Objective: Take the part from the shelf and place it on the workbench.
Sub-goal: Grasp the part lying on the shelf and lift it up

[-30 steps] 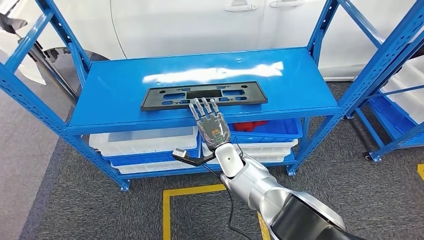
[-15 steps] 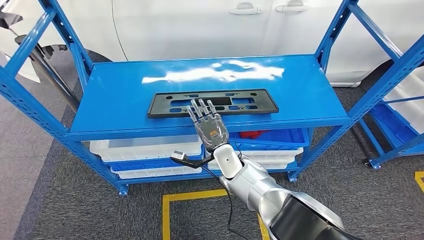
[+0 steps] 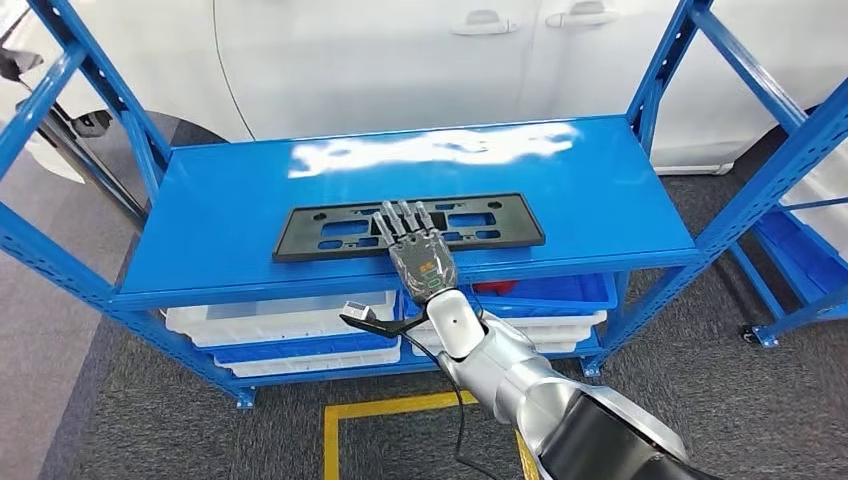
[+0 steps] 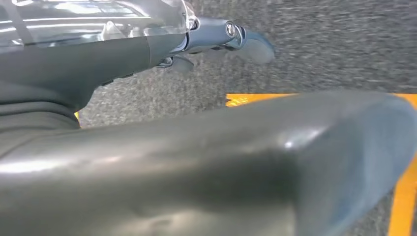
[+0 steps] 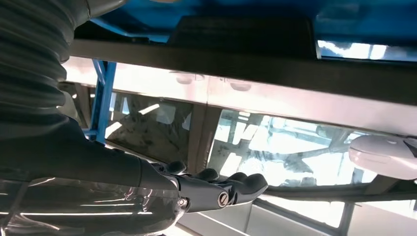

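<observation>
While one black part (image 3: 409,226) lies on one blue shelf (image 3: 240,190), right hand (image 3: 416,252) spread above it, empty.

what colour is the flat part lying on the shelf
Black part, clearest in the head view, on the blue shelf.

Right arm (image 3: 520,385) stretched forward from lower right, silver forearm angled up toward centre, wrist straight. Right hand (image 3: 418,247) flat, back of the hand up, fingers (image 3: 398,217) extended and a little apart, holding nothing; from the right wrist view, fingers (image 5: 236,187) reaching out in a row, slightly curved at the tips. Left hand (image 4: 216,39) seen from its wrist camera over the floor, fingers (image 4: 255,46) loosely extended, nothing in them.
</observation>
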Controlling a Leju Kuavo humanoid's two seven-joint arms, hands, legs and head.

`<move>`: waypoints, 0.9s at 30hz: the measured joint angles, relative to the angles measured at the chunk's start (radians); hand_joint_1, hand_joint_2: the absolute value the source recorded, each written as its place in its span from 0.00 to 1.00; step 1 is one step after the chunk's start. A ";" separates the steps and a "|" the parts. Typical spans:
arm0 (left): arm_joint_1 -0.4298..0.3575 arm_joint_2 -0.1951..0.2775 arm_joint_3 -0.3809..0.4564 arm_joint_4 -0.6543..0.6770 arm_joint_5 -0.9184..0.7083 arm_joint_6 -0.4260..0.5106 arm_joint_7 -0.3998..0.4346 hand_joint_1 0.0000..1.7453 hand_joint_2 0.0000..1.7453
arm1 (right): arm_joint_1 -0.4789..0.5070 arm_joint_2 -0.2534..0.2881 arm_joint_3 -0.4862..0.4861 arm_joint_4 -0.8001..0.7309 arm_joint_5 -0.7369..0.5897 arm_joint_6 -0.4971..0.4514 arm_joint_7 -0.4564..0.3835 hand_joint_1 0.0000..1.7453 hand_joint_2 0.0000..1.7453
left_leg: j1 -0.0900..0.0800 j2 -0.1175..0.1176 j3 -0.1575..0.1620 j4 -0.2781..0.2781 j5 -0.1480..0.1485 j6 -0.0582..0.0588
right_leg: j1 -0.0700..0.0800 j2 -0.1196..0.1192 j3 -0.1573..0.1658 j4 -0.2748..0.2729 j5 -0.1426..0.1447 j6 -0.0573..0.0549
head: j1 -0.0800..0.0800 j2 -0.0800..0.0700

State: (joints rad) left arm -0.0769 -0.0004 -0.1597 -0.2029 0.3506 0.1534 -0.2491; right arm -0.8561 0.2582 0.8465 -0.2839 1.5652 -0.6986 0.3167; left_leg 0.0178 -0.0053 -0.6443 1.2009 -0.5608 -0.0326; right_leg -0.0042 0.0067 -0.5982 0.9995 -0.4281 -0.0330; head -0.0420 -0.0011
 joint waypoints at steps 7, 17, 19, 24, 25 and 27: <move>0.005 0.001 0.003 0.001 0.000 0.000 0.000 0.00 0.00 | 0.004 0.001 0.000 0.001 0.000 0.000 0.001 0.00 1.00 | -0.005 0.001 0.007 -0.155 0.168 0.015 | 0.006 0.005 0.060 0.003 -0.052 0.010 | 0.000 0.000; 0.004 0.001 0.008 0.002 -0.006 -0.007 -0.003 0.00 0.00 | 0.006 0.004 0.000 0.000 0.000 -0.001 -0.013 0.00 1.00 | 0.000 0.000 0.061 -0.207 0.129 0.053 | -0.002 0.002 -0.113 0.294 -0.159 0.052 | 0.000 0.000; 0.007 0.000 0.008 0.002 -0.007 -0.008 -0.003 0.00 0.00 | 0.010 0.004 0.000 0.000 0.000 -0.001 -0.018 0.00 1.00 | 0.001 -0.001 0.081 -0.206 0.114 0.050 | -0.007 0.000 -0.122 0.259 -0.093 0.055 | 0.000 0.000; 0.005 -0.002 0.008 0.003 -0.007 -0.009 -0.005 0.00 0.00 | 0.008 0.004 0.001 0.000 0.000 0.001 -0.027 0.00 1.00 | -0.003 -0.003 0.110 -0.202 0.082 0.032 | -0.009 -0.006 -0.046 0.046 0.031 0.051 | 0.000 0.000; 0.005 -0.002 0.008 0.003 -0.007 -0.009 -0.005 0.00 0.00 | 0.008 0.004 0.001 0.000 0.000 0.001 -0.027 0.00 1.00 | -0.003 -0.003 0.110 -0.202 0.082 0.032 | -0.009 -0.006 -0.046 0.046 0.031 0.051 | 0.000 0.000; 0.005 -0.002 0.008 0.003 -0.007 -0.009 -0.005 0.00 0.00 | 0.008 0.004 0.001 0.000 0.000 0.001 -0.027 0.00 1.00 | -0.004 -0.003 0.110 -0.201 0.081 0.031 | -0.008 -0.006 -0.045 0.044 0.031 0.051 | 0.000 0.000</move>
State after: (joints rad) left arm -0.0720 -0.0027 -0.1518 -0.2000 0.3437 0.1442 -0.2542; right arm -0.8476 0.2625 0.8474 -0.2834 1.5652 -0.6976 0.2894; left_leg 0.0141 -0.0083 -0.5341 0.9997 -0.4798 -0.0012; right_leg -0.0122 0.0010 -0.6433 1.0433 -0.3974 0.0179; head -0.0416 -0.0011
